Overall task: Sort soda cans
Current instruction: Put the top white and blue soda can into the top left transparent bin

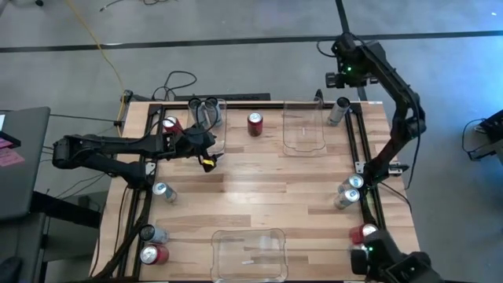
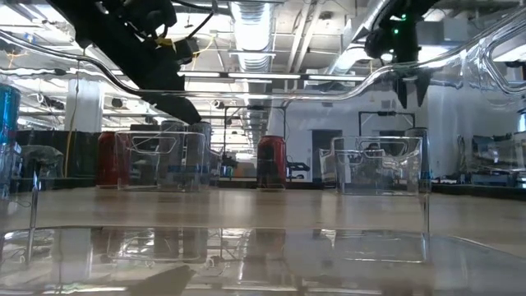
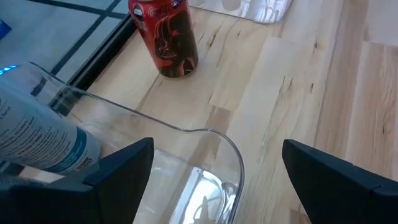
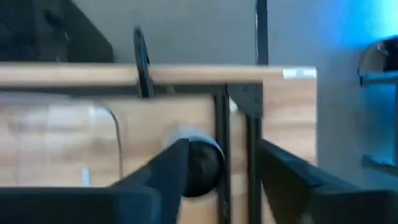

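Observation:
My right gripper [image 1: 343,81] [image 2: 411,89] hangs high over the table's far right corner, pointing steeply down, its fingers apart and holding nothing. Below it, a silver soda can [image 1: 339,111] [image 4: 200,163] sits by the black rail, outside the far clear bin [image 1: 306,130]. My left gripper [image 1: 207,153] [image 3: 217,180] stands open over the near rim of the far left bin [image 3: 205,134]. A silver-and-blue can [image 3: 37,130] shows beside its finger. A red can [image 1: 255,123] [image 3: 165,34] stands upright between the two far bins.
More cans stand along the left rail [image 1: 163,191] [image 1: 153,253], along the right rail [image 1: 350,191] [image 1: 361,233], and at the far left [image 1: 169,124]. A third clear bin [image 1: 247,251] sits at the near edge. Bare wood lies in the table's middle.

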### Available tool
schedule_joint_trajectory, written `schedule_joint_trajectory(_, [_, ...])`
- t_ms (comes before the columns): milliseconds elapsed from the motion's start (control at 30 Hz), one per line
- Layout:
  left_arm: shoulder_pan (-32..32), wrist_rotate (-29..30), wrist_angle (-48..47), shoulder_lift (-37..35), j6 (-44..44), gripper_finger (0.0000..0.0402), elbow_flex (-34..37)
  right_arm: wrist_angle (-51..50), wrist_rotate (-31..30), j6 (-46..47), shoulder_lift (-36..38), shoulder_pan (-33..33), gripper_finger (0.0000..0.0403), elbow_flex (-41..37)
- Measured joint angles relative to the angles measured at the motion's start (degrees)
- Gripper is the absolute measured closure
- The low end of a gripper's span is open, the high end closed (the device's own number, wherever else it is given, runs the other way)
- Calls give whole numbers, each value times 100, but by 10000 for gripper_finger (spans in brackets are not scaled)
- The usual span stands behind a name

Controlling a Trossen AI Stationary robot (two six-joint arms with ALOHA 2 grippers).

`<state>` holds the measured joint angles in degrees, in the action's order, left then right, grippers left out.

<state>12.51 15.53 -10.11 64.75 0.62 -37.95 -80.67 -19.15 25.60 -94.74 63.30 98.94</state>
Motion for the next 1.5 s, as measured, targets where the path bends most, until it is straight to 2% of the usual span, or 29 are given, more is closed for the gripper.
schedule_joint_trajectory(167, [-38,4,-137,0,82,52,0,171,-66,75,-15,-59,352,-136])
schedule_joint_trajectory(200, [-52,3,-151,1,95,52,0,213,-72,102,-12,-60,374,-139])
schedule_joint_trajectory(267, [-77,2,-135,1,98,52,0,296,-50,182,-13,-60,392,-144])
schedule_joint_trajectory(467, [-85,2,-94,0,74,52,0,1126,1084,-39,-13,-289,365,-147])
schedule_joint_trajectory(700, [-85,4,-96,2,70,52,0,1176,1876,0,4,-740,385,-147])
schedule_joint_trajectory(800, [-85,4,-137,2,70,52,0,814,1868,-48,98,-953,394,-147])
schedule_joint_trajectory(933, [-85,4,-291,1,70,52,2,462,1287,-54,371,-1257,396,-314])
schedule_joint_trajectory(1100, [-85,4,-308,1,95,52,2,317,1210,-444,836,-1621,397,-1019])
schedule_joint_trajectory(1267, [-87,4,-231,0,98,52,2,-250,879,-275,1053,-1984,395,-1743])
schedule_joint_trajectory(1367, [-85,6,-83,2,102,52,2,-333,620,-301,1023,-2030,382,-1880])
schedule_joint_trajectory(1500, [-85,7,174,0,82,52,2,-116,483,-358,859,-1977,336,-1836])
